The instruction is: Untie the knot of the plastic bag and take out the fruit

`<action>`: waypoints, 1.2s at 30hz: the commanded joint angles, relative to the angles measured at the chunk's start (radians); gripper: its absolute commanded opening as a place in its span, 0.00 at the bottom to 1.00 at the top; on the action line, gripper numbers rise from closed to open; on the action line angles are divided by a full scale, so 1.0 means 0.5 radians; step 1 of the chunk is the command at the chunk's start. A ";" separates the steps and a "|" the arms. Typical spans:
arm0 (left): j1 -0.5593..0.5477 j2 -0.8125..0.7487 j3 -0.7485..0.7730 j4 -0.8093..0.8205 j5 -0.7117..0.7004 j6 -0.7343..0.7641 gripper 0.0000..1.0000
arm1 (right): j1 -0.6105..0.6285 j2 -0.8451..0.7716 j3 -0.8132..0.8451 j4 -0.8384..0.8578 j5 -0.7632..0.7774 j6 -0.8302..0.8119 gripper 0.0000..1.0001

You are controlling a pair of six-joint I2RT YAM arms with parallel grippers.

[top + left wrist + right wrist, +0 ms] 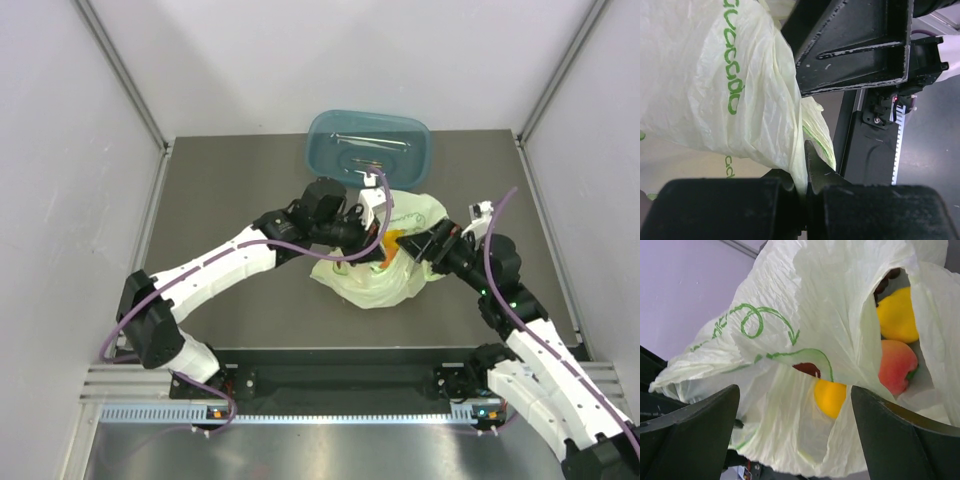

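The left gripper [805, 195] pinches the plastic bag [715, 90]. The right gripper [795, 400] gapes wide around the bag, the fruit [897, 365] just ahead of it.

Plastic bag [385, 270] lying crumpled and open-mouthed at mid-table [260, 310].
We are seeing its pale green, green-printed film parting to show the fruit [393, 244]: an orange-red peach [896, 365] is resting against a yellow fruit [897, 315], while a second yellow fruit [831, 397] is peeking out from under a fold just beside them.
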 commanded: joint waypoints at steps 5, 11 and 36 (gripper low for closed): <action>-0.065 0.025 -0.005 0.194 0.075 -0.041 0.00 | 0.040 0.173 0.100 0.161 0.133 -0.004 0.96; -0.084 0.028 0.001 0.191 -0.004 -0.038 0.00 | 0.055 0.335 0.281 -0.145 0.324 -0.111 0.31; -0.032 0.224 0.084 0.525 -1.253 -0.204 0.00 | 0.077 -0.229 0.511 -0.922 -1.431 -1.200 0.00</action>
